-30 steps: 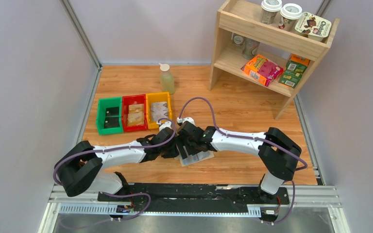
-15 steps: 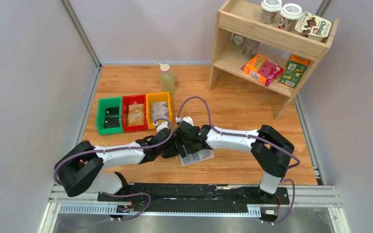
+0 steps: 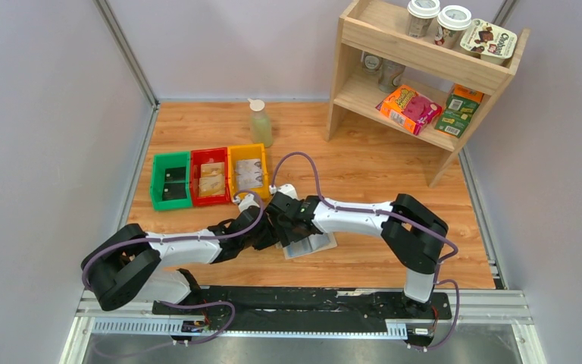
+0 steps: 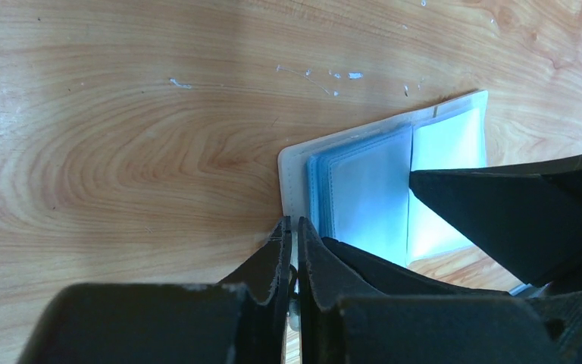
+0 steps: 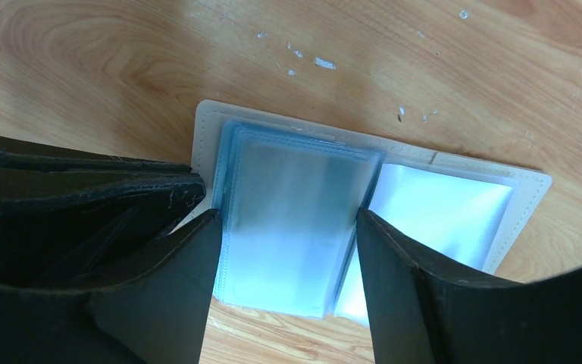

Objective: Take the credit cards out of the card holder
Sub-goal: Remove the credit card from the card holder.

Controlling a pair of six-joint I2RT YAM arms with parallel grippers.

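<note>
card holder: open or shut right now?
Open. The card holder lies spread flat, both inner panels facing up, with bluish clear sleeves stacked on one panel.

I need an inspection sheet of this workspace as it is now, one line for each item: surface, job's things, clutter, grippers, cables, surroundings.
Surface: wooden table, small white specks near the card holder.
Job's things: card holder open and flat under both grippers; cards lie in the green, red and yellow bins; whether its sleeves hold more, cannot tell.
Clutter: bottle; shelf with cups and snack boxes.
Grippers: left gripper shut at the holder's edge; right gripper open, astride the blue sleeves.
Cables: purple cables loop near both grippers.
Surroundings: plain walls, metal rail at near edge.
</note>
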